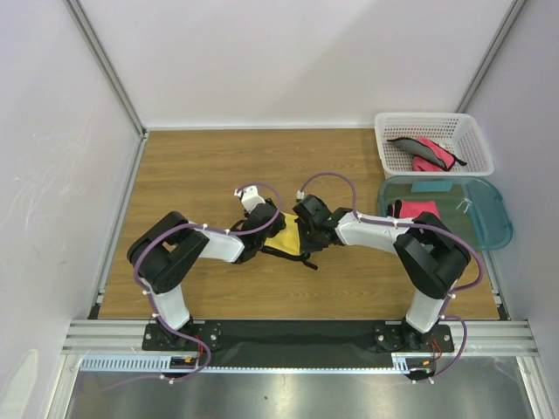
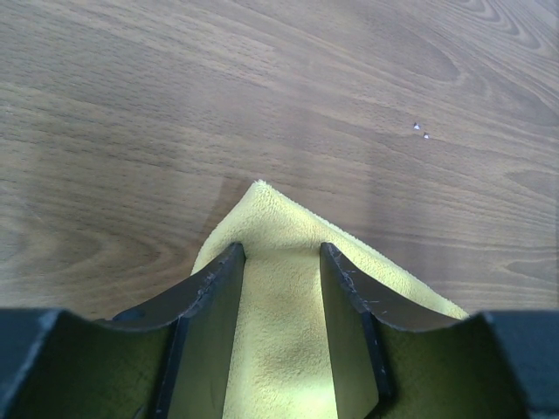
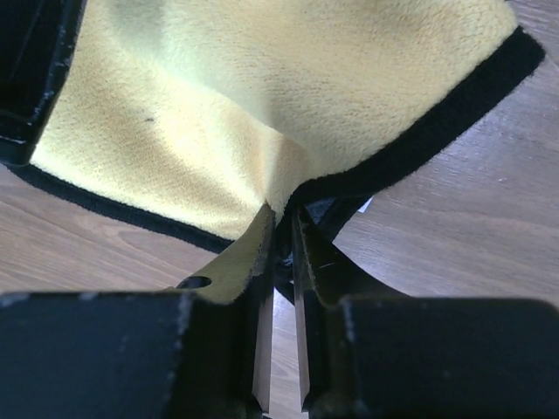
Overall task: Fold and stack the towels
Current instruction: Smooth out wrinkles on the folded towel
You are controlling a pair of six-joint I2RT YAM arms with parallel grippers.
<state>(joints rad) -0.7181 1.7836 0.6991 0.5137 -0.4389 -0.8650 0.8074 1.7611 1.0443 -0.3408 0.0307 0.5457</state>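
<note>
A yellow towel (image 1: 284, 237) with a black hem lies bunched at the middle of the wooden table, between my two grippers. My left gripper (image 1: 265, 229) is open at its left side. In the left wrist view the towel's pointed corner (image 2: 279, 297) lies flat on the wood between and under the spread fingers (image 2: 214, 288). My right gripper (image 1: 307, 234) is at its right side. In the right wrist view it (image 3: 284, 218) is shut on the black hem, and the yellow cloth (image 3: 262, 96) fans out beyond the tips, lifted a little.
A white basket (image 1: 419, 116) at the back right holds red and grey towels (image 1: 426, 154). In front of it a clear teal tray (image 1: 491, 218) holds a red towel (image 1: 417, 209) and a teal cloth (image 1: 432, 185). White walls enclose the table.
</note>
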